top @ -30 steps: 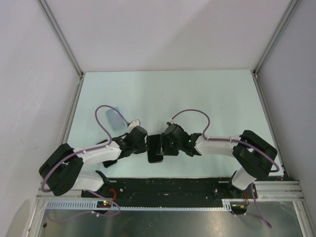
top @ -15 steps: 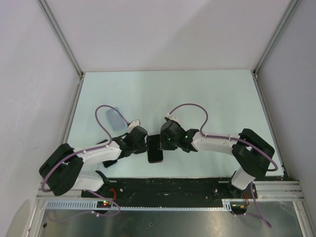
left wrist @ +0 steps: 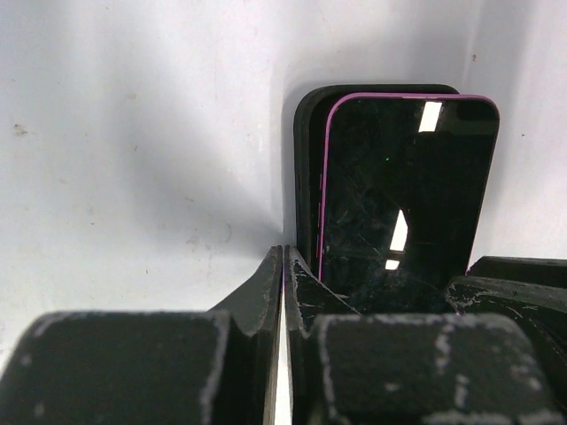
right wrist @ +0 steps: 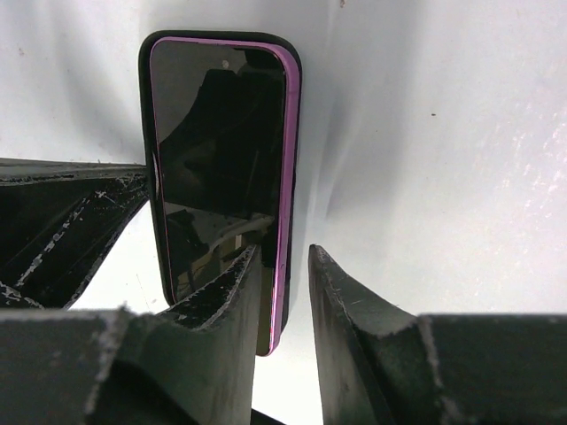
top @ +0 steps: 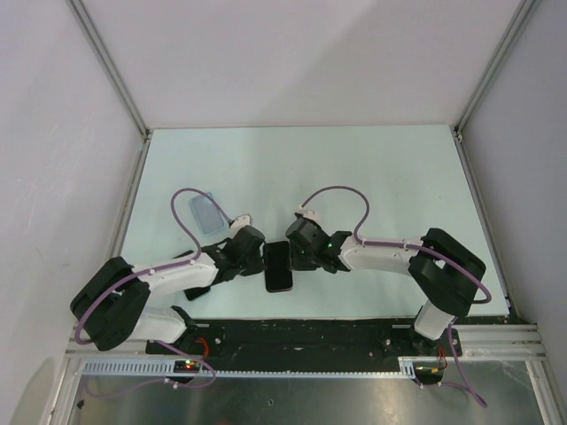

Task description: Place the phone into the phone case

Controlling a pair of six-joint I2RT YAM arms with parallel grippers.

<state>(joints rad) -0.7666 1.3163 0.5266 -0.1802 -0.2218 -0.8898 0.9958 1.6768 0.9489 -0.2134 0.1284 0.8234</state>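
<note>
Far left, the thin pale-blue see-through phone case (top: 208, 212) is lying on the table (top: 399, 177). The left gripper (left wrist: 283, 261) is sitting closed — empty — beside the black pink-edged phone (left wrist: 403, 195) on a black slab (left wrist: 306, 177). The right gripper (right wrist: 283, 254) is standing over it, jaws slightly apart.

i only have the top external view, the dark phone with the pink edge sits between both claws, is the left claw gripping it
observer: No. The left wrist view shows the left claw shut on nothing, tips beside the black phone with a magenta rim.
operator: and the other one
observer: The right claw is open: one finger over the screen, the other off the phone's long edge.
operator: anything under the phone
observer: Yes, a black rounded slab shows beneath it, jutting past one long side.
</note>
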